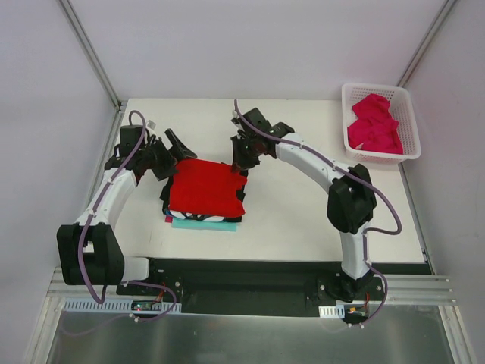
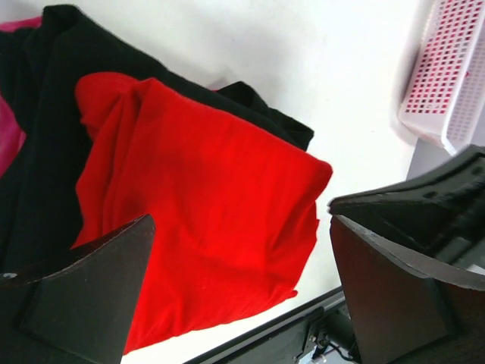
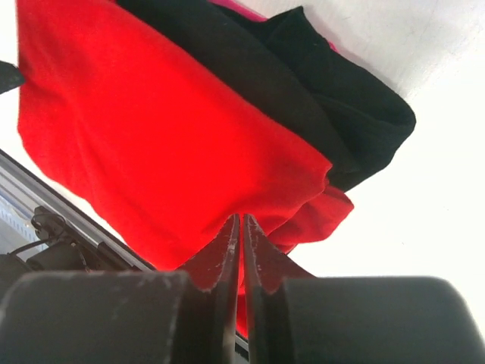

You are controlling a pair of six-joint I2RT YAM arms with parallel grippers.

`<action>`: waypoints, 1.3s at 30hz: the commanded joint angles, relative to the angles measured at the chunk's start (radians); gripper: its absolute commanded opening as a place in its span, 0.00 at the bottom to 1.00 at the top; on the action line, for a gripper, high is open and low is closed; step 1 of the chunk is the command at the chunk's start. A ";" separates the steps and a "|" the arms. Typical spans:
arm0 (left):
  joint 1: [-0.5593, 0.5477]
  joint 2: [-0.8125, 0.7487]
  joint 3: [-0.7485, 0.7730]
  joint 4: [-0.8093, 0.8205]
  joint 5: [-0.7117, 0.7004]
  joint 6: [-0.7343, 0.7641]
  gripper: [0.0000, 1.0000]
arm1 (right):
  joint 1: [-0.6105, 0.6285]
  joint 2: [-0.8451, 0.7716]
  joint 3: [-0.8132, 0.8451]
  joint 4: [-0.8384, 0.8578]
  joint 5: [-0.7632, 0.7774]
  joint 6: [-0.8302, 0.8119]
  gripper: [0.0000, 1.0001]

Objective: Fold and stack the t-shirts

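Observation:
A bright red t-shirt (image 1: 206, 188) (image 2: 204, 212) (image 3: 151, 136) lies folded on top of a stack at the table's middle left. Under it is a black t-shirt (image 2: 45, 152) (image 3: 318, 98), with a magenta-pink edge (image 2: 7, 129) showing below. My right gripper (image 1: 241, 163) (image 3: 242, 220) is at the red shirt's far right corner, its jaws pressed together on the cloth edge. Just off the stack's far left corner, my left gripper (image 1: 173, 155) (image 2: 241, 220) hovers wide open with nothing in it. More magenta-pink cloth (image 1: 373, 125) lies crumpled in the basket.
The white lattice basket (image 1: 409, 114) (image 2: 447, 83) stands at the far right corner of the table. A teal layer (image 1: 201, 224) peeks out at the stack's near edge. The black base rail (image 1: 250, 277) runs along the near edge.

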 commanded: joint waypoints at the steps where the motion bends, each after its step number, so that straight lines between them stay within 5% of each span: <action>1: -0.001 0.004 0.010 0.082 0.068 -0.033 0.99 | -0.013 0.037 -0.017 0.063 -0.035 0.005 0.04; 20: -0.003 -0.062 -0.031 0.029 0.093 -0.014 0.99 | -0.083 0.259 0.212 0.056 -0.116 -0.034 0.01; 32: -0.018 -0.042 -0.002 0.033 0.056 -0.026 0.99 | -0.085 -0.070 0.010 -0.018 -0.060 -0.051 0.08; 39: -0.155 0.014 0.023 0.033 -0.037 -0.018 0.99 | -0.085 -0.213 -0.147 -0.023 -0.024 -0.034 0.08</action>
